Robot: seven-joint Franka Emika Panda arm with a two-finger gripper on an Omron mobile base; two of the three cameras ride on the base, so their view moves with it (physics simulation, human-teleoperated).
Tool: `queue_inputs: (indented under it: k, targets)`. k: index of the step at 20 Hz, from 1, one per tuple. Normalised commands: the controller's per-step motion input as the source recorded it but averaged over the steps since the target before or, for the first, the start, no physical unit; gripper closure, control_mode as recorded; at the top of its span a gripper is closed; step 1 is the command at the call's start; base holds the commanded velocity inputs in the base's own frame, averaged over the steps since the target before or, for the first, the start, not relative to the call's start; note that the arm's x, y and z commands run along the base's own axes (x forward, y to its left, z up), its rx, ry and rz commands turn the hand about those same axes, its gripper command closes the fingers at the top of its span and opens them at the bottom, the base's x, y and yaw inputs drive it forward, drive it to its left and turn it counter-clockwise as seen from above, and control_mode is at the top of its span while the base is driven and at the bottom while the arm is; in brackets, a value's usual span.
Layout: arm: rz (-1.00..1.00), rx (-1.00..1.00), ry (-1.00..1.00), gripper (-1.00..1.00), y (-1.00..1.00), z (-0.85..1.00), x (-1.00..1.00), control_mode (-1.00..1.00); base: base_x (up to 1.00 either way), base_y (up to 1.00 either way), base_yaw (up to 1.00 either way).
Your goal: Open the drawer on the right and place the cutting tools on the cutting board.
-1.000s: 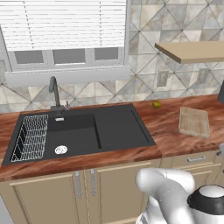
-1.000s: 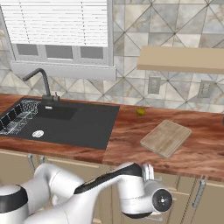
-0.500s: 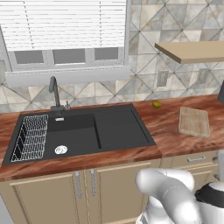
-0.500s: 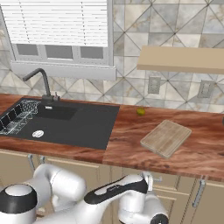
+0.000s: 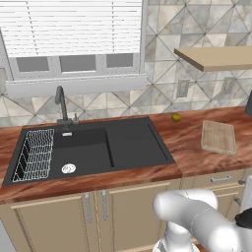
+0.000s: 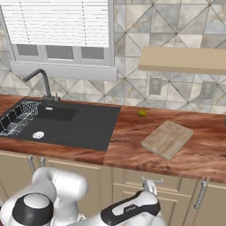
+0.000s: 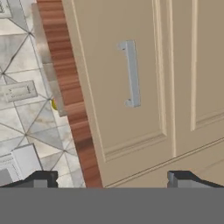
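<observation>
The drawer [image 7: 100, 83] is shut; its pale tan front fills the hand view, rolled sideways, with the silver bar handle [image 7: 131, 73] ahead of my gripper [image 7: 111, 181]. The gripper's two dark fingertips stand wide apart with nothing between them, so it is open. In the right base view the gripper [image 6: 150, 187] sits low, right in front of the drawer [image 6: 170, 180] under the counter. The cutting board [image 6: 167, 138] lies bare on the wooden counter above that drawer, also seen as the cutting board [image 5: 218, 137] at the right. The cutting tools are out of view.
A small green lime [image 6: 141, 112] lies on the counter by the wall. The black sink [image 5: 103, 147] with a wire rack [image 5: 34, 153] and faucet [image 5: 61, 103] is to the left. A tan wall shelf [image 6: 183, 59] hangs above the board. Cabinet doors [image 5: 59, 219] stand below the sink.
The arm has swung lower in front of the cabinets, and the hand has dropped to drawer height. The drawer stays shut and the jaws stay wide.
</observation>
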Motion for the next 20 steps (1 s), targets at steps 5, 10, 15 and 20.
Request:
queue_inputs:
  k: [5,10,15,20]
  targets:
    - [0.0,-0.05,-0.04,-1.0,-0.01,-0.18,0.31,-1.0,0.0,0.0,0.0]
    - [0.0,-0.05,-0.04,-1.0,-0.08,-0.21,0.38,-1.0,0.0,0.0,0.0]
    - [0.0,-0.05,-0.05,-1.0,-0.16,-0.23,0.41,-1.0,0.0,0.0,0.0]
    - [0.0,-0.06,-0.06,-1.0,-0.17,-0.26,0.34,-1.0,0.0,0.0,0.0]
